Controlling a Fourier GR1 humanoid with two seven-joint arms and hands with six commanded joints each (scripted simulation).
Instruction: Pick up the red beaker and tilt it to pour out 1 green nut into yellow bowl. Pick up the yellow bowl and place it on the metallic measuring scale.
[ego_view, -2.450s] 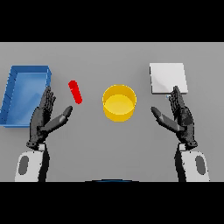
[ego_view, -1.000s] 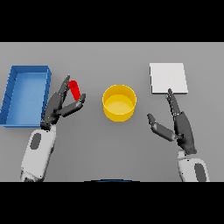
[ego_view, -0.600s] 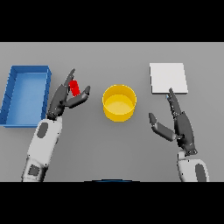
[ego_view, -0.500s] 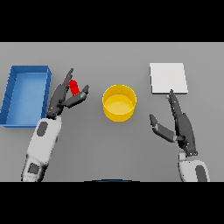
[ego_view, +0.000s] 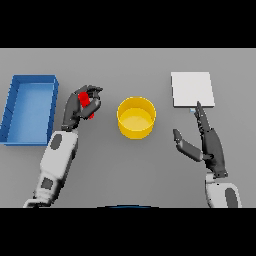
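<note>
**Left hand clamped on the red beaker, left of the bowl**

Although we look for brands, labels and writing, we find none that can be read on any item. We see the left hand (ego_view: 80, 106) with its fingers and thumb curled round the red beaker (ego_view: 86, 102), which shows only in part between them, just left of the yellow bowl (ego_view: 136, 117) and apart from it. We cannot tell whether the beaker touches the grey table (ego_view: 125, 170). The left forearm rises from the lower left, leaning toward the bowl. We see the right hand (ego_view: 207, 142) lower right, fingers straight and pointing up the view, thumb spread toward the bowl, holding nothing. Its fingertips lie just below the near edge of the metallic measuring scale (ego_view: 192, 89). The blue tray (ego_view: 11, 102) stands at the far left, beside the left hand.
</note>
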